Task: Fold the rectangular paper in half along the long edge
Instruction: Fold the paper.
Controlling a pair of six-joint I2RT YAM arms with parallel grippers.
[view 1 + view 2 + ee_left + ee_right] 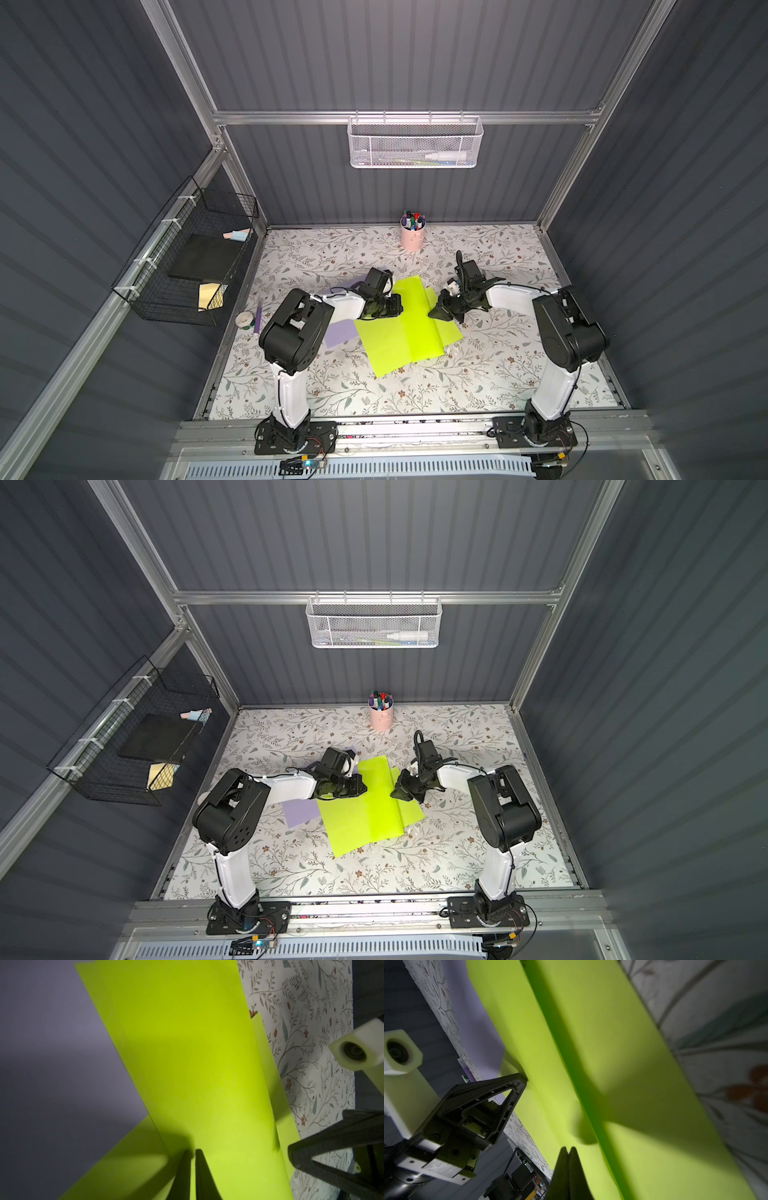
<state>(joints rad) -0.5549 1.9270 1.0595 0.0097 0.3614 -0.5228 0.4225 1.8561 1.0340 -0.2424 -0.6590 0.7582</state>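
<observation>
The floral tabletop (498, 374) carries some of the items. The lime paper (399, 336) lies askew at its centre, doubled over itself. The lower layer projects as a strip along the side toward the right arm, and the opposite side overlaps a purple sheet (336, 334). The left hand (400, 307), its fingers pressed almost together with a thin slit between, sets its tips on the paper's left edge. The right hand (432, 314), its fingers pressed fully together, points at the upper layer's edge; contact cannot be confirmed. A pink cup (412, 237) of markers stands well behind.
</observation>
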